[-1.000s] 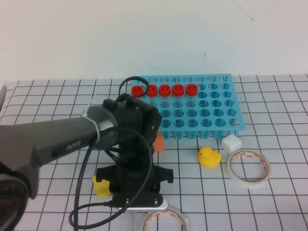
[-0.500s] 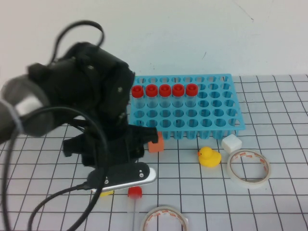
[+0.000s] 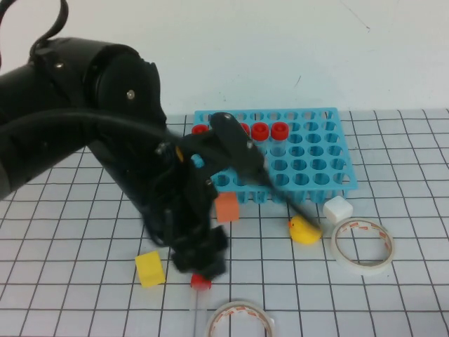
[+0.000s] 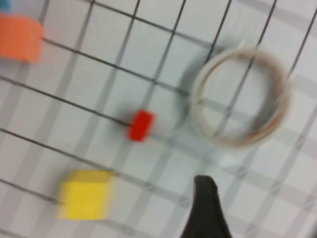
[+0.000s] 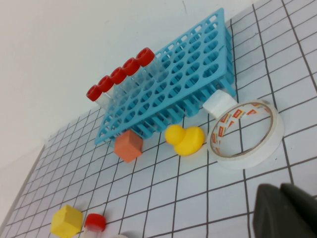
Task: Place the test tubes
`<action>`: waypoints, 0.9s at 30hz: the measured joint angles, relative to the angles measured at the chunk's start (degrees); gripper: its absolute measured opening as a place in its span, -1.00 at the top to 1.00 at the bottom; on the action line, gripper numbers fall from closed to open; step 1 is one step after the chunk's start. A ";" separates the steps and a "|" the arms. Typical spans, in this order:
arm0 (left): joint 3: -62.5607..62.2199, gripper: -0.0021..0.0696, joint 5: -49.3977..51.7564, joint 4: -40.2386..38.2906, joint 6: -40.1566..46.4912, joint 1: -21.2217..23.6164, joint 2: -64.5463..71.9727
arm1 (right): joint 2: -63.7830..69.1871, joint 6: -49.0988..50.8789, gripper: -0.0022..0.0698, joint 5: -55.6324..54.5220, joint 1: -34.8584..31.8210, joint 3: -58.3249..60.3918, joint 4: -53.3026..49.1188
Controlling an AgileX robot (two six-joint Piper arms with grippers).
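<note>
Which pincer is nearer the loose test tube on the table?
Left. Left pincer hovers open just above the loose test tube; right pincer, shut, sits far off, past the right-hand tape roll.

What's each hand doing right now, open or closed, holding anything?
Left hand: open, empty, above the test tube lying on the grid.
Right hand: closed, empty, low near the tape roll.

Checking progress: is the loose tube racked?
Out: the tube lies on table by yellow cube; left end effector over it, right end effector facing tape.
</note>
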 joint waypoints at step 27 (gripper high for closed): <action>23.22 -0.27 -23.25 -5.64 -34.54 3.51 -1.76 | 0.00 0.00 0.94 0.00 0.00 0.00 0.00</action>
